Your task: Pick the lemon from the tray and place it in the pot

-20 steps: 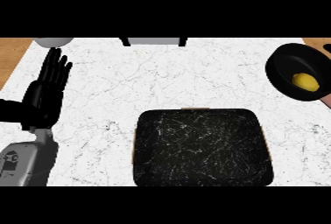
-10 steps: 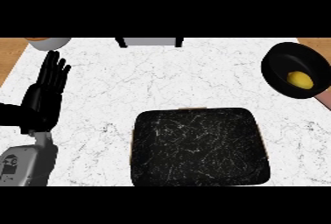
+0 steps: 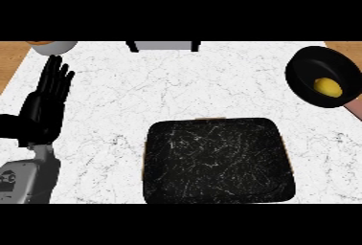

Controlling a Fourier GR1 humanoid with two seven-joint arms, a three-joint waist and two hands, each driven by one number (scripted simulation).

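**Lemon in the pot at the far right edge**

At the left edge of the bench the left hand stands with its fingers straight and pointing up the view, holding nothing; its grey forearm comes in from the lower left corner. The right hand is out of view

Outward from the hand lies a wide stretch of bare white marble, reaching across the middle of the bench to the far side. Low in the centre sits the black tray, square with rounded corners, its lower edge close to the near edge of the bench and well apart from the hand

At the upper right, the black pot rests at the bench's right edge, partly cut by the frame. The lemon lies inside it, toward its lower right wall, well apart from the tray

Along the far edge a grey object with dark ends shows at the centre, and a pale round bowl peeks in at the upper left corner, just above the fingertips. Brown wood shows beyond both upper corners
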